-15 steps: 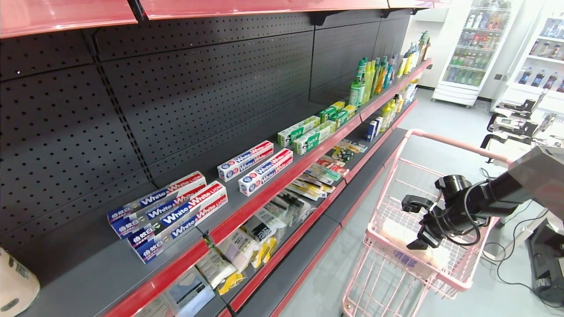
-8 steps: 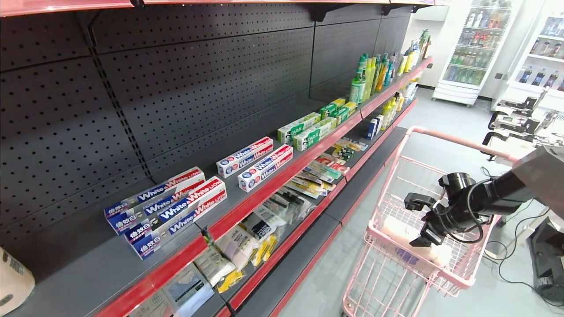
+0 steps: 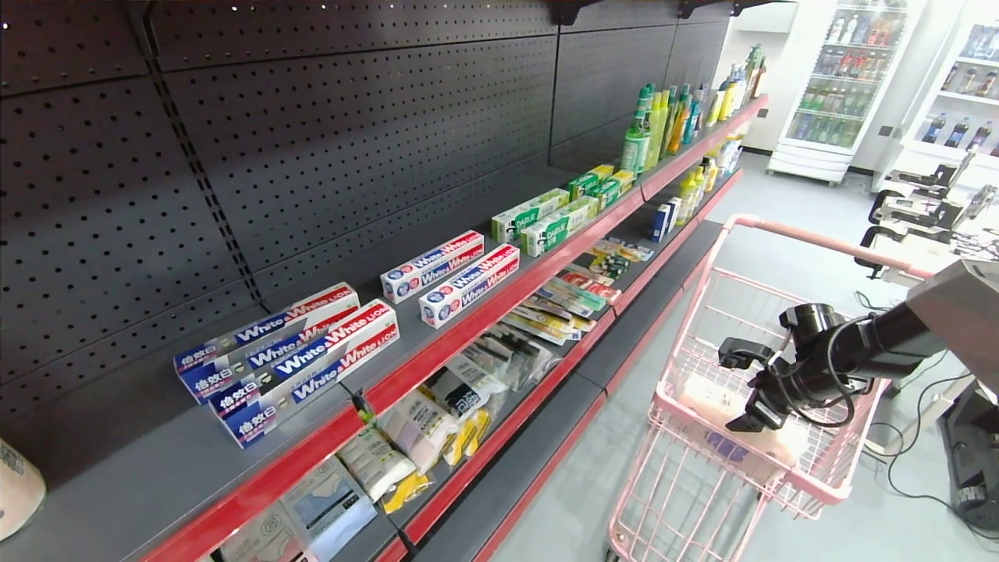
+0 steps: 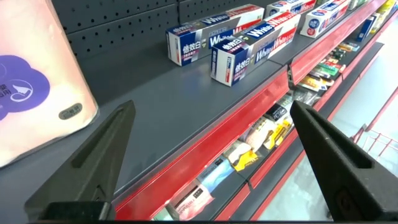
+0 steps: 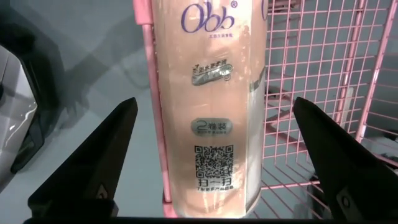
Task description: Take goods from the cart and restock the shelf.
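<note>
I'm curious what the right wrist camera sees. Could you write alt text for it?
A peach-coloured wrapped pack lies in a pink wire cart, against its rim, seen from above. The right gripper hangs over it with its two dark fingers spread wide; grey floor shows beside the cart.

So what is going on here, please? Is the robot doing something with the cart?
A two-armed robot is restocking a shop shelf from a pink cart. Its right gripper hangs open over the cart, straight above a peach paper-roll pack that it has not yet gripped. The left gripper is open too, above the grey shelf, near another roll pack and the toothpaste boxes.
</note>
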{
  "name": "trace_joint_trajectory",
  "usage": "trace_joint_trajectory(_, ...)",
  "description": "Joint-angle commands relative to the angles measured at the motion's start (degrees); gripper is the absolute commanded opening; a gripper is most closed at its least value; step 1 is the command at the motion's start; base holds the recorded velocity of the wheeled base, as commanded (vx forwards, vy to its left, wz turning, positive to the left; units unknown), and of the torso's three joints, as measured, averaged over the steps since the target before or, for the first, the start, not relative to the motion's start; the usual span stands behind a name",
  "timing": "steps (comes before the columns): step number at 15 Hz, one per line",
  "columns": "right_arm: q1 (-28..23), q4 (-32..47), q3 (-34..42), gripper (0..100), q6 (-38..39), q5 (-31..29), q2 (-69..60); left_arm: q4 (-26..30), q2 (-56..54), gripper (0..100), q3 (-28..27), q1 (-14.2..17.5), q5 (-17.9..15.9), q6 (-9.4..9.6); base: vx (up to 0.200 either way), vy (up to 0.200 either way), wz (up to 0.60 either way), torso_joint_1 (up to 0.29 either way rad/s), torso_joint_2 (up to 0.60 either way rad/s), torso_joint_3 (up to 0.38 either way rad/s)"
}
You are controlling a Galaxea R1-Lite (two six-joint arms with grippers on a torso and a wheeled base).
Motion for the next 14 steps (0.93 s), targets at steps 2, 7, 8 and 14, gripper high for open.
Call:
trace_joint_trajectory(2, -0.7, 0.1, -1.6, 100, 0.0, 0.1, 1.1, -0.1, 0.0, 100, 0.0, 0.0, 0.0, 0.02, 0.000, 0.000, 0.00, 0.000, 0.00, 0.000)
trace_joint_trajectory(7, -0.8, 0.3, -2.9, 100, 0.1, 1.0, 2.8, -0.1, 0.0, 100, 0.0, 0.0, 0.0, 0.02, 0.000, 0.000, 0.00, 0.000, 0.00, 0.000)
trace_joint_trajectory(8, -0.7, 0.3, -3.7, 100, 0.1, 1.7, 3.7, -0.1, 0.0, 100, 0.0, 0.0, 0.0, 0.02, 0.000, 0.000, 0.00, 0.000, 0.00, 0.000)
trace_joint_trajectory(14, -0.6, 1.0, -7.6, 100, 0.0, 2.1, 7.1, -0.1, 0.0, 100, 0.0, 0.0, 0.0, 0.02, 0.000, 0.000, 0.00, 0.000, 0.00, 0.000)
